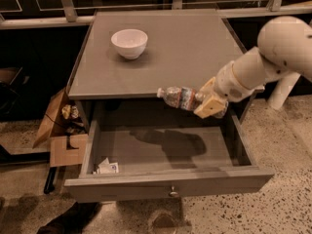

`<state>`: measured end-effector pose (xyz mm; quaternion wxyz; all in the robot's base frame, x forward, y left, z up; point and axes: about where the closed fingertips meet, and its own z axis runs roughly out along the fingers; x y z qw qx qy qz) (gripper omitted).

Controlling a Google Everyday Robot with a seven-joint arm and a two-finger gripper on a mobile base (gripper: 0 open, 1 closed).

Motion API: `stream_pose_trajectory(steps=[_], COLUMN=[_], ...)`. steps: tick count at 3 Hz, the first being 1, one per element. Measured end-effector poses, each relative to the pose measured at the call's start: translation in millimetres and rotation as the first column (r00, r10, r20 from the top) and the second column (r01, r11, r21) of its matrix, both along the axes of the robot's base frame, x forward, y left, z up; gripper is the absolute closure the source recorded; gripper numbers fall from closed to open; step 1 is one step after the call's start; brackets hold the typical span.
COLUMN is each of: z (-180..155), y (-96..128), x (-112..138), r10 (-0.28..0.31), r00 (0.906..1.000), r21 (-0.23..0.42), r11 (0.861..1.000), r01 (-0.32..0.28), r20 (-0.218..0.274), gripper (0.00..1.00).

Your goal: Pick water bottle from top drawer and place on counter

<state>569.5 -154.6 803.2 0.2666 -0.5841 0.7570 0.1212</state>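
Note:
The clear ribbed water bottle (176, 97) lies sideways in the air, cap to the left, at the level of the counter's front edge. My gripper (207, 101) is shut on the bottle's right end and holds it above the open top drawer (165, 151). The white arm reaches in from the right. The grey counter (190, 48) lies just behind the bottle. The drawer is pulled out, and its knob (172, 193) shows at the centre of the front panel.
A white bowl (129, 43) stands at the back left of the counter. A small white packet (107, 167) lies in the drawer's front left corner. An open cardboard box (61, 130) sits on the floor to the left. A railing runs behind the cabinet.

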Motion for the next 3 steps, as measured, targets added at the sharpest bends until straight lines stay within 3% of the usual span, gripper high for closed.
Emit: stream_pose_trajectory(steps=[2, 3], z=[56, 72], y=[7, 19], x=[81, 117], r10=[0.016, 0.028], r00=[0.9999, 0.9985], r21=[-0.136, -0.169], r11=[0.991, 0.985], r01=[-0.017, -0.02], r20=[-0.004, 0.047], gripper=[1.0, 1.0])
